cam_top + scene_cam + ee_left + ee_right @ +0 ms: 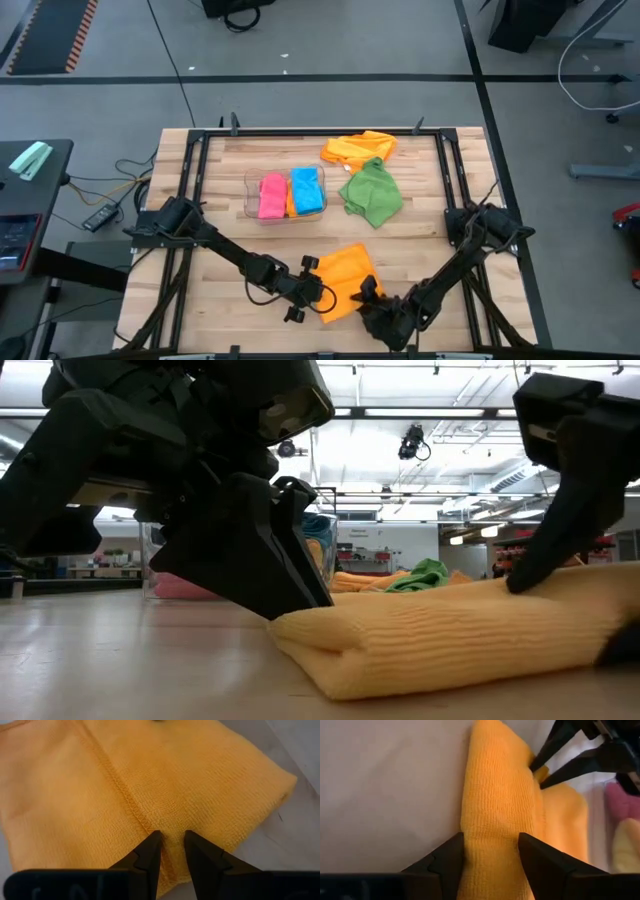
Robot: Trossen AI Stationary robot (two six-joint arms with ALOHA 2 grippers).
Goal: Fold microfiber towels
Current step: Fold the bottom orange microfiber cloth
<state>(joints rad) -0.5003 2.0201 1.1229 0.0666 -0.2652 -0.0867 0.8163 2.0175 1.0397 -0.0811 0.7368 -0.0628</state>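
An orange microfiber towel [345, 278] lies folded on the wooden table near its front edge, its thick fold [400, 640] resting on the wood. My left gripper [318, 292] is shut on the towel's left side. My right gripper [372, 293] is closing over its near right fold. A clear bin [250, 195] at mid-table holds a pink towel [271, 196] and a blue towel [306, 190]. To the right of them, a green towel [372, 193] and another orange towel [360, 148] lie crumpled on the table. My left gripper pinches a small ridge of the orange towel [172, 851] between its two fingers, where a stitched hem [125, 795] runs up to them. The fingers come slanting down from the table's left. The towel lies on the table, slack. My right gripper has the towel's rolled fold [490, 835] between its two fingers, lying across it. It comes slanting down from the near right. One finger [540, 570] lies on top of the cloth, the other [620, 650] sits low beside it. The towel rests on the table.
The bin stands a short way behind the orange towel. Bare wood lies to the near left [215, 300]. Black frame rails [195, 170] run along the table's sides and back.
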